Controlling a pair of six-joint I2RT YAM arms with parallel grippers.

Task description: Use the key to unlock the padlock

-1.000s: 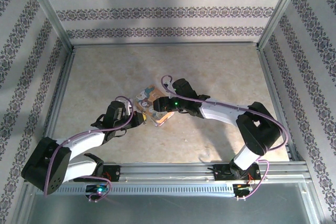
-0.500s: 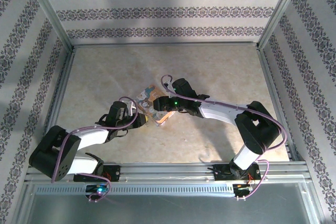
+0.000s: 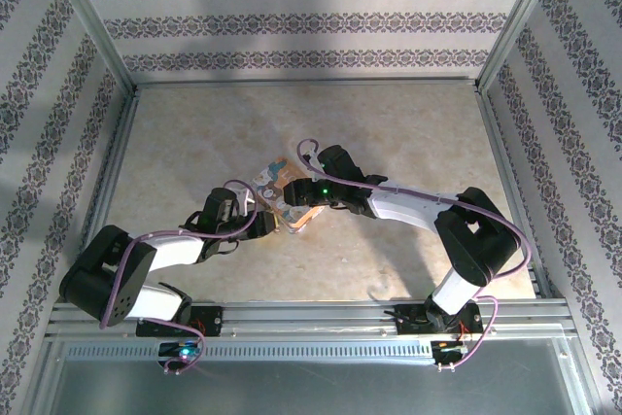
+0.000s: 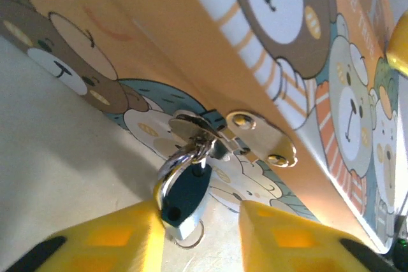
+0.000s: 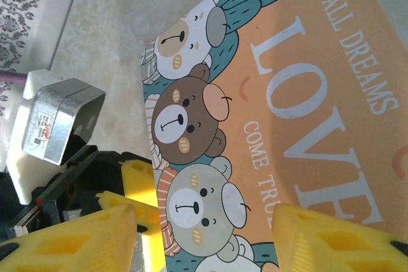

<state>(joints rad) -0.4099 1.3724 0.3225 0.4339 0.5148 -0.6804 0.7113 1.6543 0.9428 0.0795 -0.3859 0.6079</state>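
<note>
The cartoon box [image 3: 279,190] sits mid-frame in the top view. At the bottom of the left wrist view, the padlock [image 4: 185,197] hangs from the box's hasp [image 4: 262,141], between the parted fingers of the left gripper [image 4: 199,218]. The right gripper [image 5: 204,216] is partly open at the box's edge.

One padlock [image 4: 185,199], one cartoon box [image 5: 306,113] (lettered "LOVE") and two end effectors [image 4: 201,221] [image 5: 204,234].
</note>
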